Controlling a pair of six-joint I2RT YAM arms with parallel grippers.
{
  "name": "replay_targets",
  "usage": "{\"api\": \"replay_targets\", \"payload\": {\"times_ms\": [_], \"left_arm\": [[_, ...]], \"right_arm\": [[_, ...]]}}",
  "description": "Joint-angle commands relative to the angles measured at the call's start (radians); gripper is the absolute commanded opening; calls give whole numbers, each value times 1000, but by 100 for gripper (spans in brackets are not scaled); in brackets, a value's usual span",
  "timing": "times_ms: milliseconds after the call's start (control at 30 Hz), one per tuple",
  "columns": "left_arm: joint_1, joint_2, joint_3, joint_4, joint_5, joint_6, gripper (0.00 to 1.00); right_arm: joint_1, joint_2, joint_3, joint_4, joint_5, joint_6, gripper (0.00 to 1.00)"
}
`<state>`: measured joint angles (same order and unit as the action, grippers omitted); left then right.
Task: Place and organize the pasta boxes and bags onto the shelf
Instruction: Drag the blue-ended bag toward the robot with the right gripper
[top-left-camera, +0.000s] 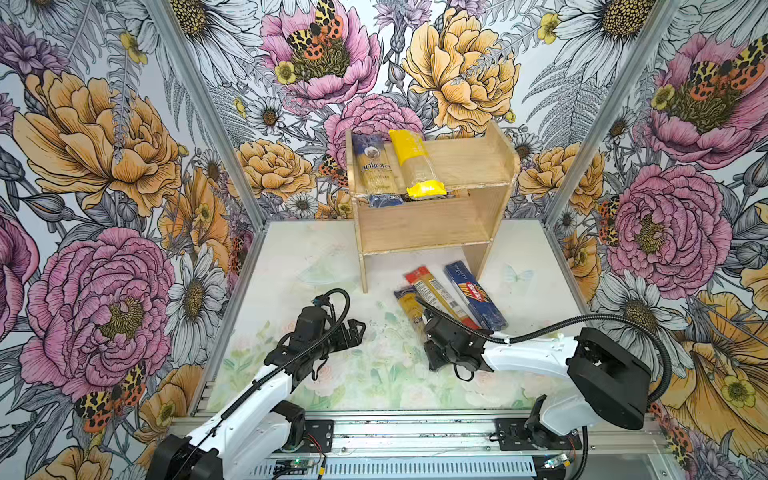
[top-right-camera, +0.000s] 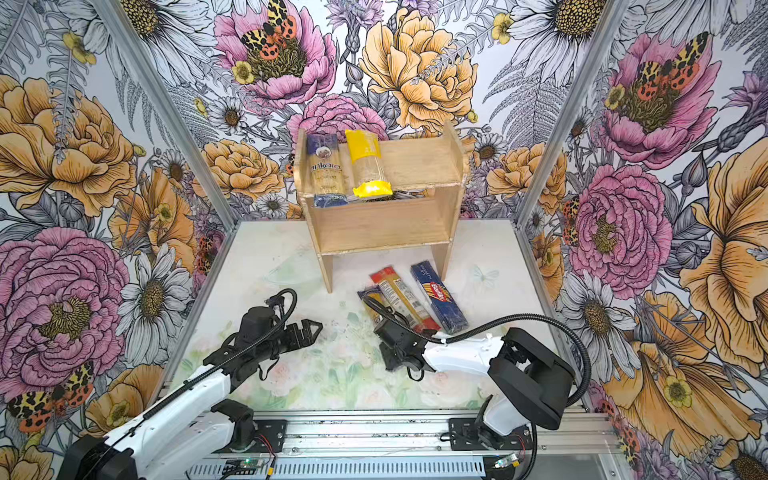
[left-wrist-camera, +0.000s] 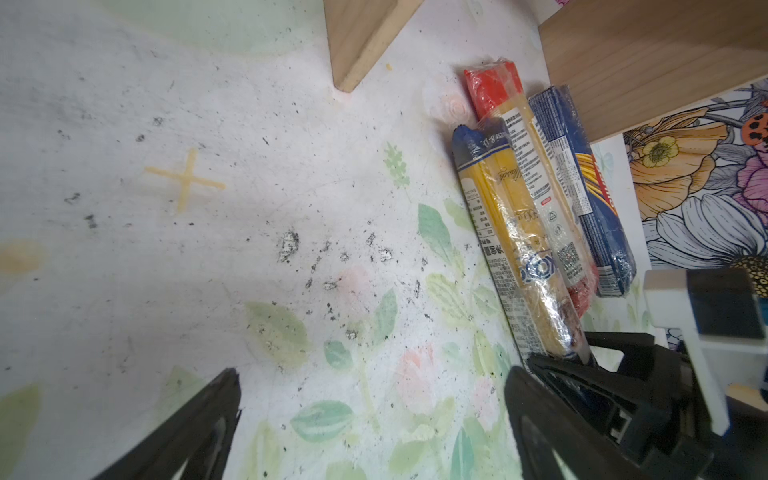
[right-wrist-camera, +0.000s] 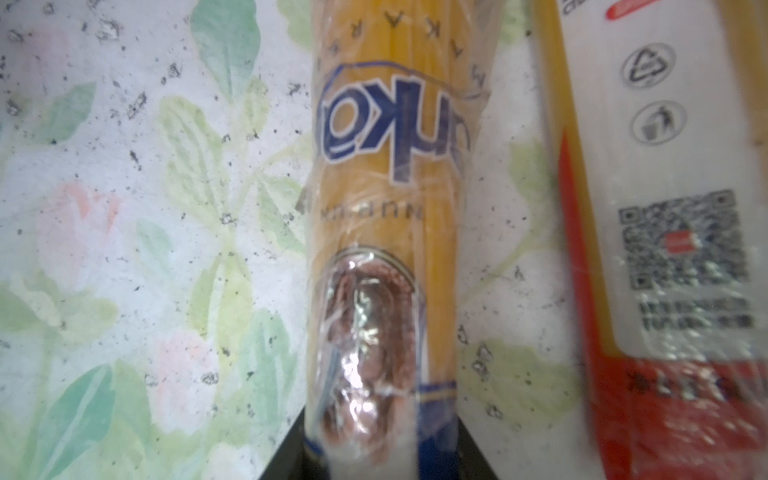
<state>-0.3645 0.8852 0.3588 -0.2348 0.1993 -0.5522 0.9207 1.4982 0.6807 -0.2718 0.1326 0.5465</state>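
On the upper tier of the shelf, hard by the side panel on the left of both top views: the blue-ended "ankara" bag and the yellow-ended bag. Laid side by side, front to back, near ends jutting past the tier's front edge.

Down on the counter, just in front of the shelf's right-hand foot: three packs in a tight row, all slanting the same way. From left to right in a top view: the slimmer blue-ended bag, the red-ended pack, the dark blue "Barilla" pack. Red-ended pack resting partly against its slim neighbour.

Right hand low over the counter, clenched around the near end of the slimmer blue-ended bag; black jaws pressed to both flanks of the wrapper in the right wrist view, bag lying flat.

Left hand well apart from the packs, over the left part of the counter, released: fingers spread wide over bare, scuffed floral surface, grasping nothing.
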Motion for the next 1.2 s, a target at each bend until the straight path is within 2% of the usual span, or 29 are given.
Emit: {"api": "replay_targets", "payload": {"times_ms": [0,600,1167], "left_arm": [[5,-6,-15,23,7,-5,99],[11,6,-12,35,22,0,99],[13,-8,-16,26,23,-4,99]], "right_arm": [[-2,-10,7,-79,-113,9,2],[-107,-181,11,-117,-237,1,0],[-155,-326,-5,-161,-246,-16,0]]}}
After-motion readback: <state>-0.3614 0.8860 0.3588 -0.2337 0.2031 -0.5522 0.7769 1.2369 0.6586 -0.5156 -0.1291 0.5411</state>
